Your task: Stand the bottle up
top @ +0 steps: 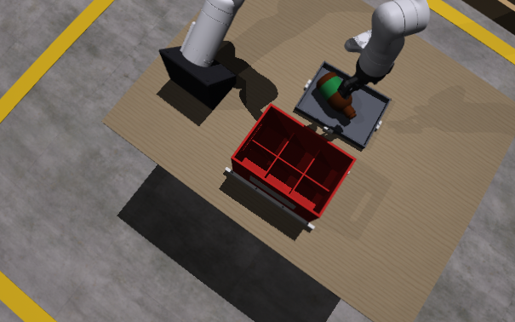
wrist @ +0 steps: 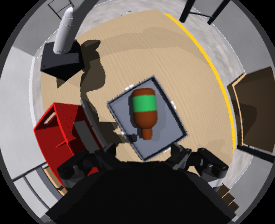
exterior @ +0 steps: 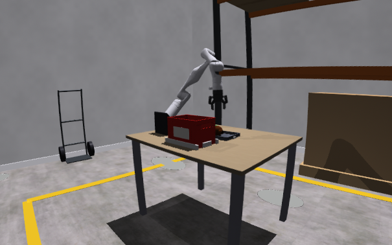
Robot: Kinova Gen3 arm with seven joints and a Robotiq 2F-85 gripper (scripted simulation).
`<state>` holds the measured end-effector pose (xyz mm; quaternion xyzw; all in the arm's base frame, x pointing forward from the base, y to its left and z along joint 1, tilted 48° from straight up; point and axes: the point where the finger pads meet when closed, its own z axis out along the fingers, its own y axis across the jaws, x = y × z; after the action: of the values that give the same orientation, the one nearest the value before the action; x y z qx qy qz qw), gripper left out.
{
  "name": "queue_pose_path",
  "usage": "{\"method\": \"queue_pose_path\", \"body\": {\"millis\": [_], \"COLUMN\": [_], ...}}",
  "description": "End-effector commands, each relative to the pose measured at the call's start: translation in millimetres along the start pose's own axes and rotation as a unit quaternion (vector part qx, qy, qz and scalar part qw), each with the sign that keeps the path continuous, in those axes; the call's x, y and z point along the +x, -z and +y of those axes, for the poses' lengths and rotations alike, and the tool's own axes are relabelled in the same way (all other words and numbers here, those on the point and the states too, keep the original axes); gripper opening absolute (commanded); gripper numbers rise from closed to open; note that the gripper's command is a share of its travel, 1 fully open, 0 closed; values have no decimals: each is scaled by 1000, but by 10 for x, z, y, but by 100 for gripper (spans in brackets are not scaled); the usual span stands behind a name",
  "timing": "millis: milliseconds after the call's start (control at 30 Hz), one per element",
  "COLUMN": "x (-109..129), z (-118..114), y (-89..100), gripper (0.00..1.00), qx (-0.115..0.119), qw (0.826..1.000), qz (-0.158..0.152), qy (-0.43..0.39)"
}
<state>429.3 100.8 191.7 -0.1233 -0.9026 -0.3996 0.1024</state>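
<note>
On the worktop the crate stands just beside the tray (corner near corner). The bottle lies on its side in the tray. The tool hangs high above it, fingers spread, with the arm's base behind the crate.

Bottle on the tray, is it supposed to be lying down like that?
No. The brown bottle lies on its side in the grey tray beside the red crate; it should stand upright. The open gripper hangs above it.
</note>
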Motion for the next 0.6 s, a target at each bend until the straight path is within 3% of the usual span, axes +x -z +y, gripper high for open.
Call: {"method": "queue_pose_path", "body": {"millis": [0,567], "x": [-2,-33], "z": [10,121], "y": [-5,-76], "gripper": [100,100], "qx": [1,11], "qw": [1000,1000], "qz": [0,3], "qy": [2,25]}}
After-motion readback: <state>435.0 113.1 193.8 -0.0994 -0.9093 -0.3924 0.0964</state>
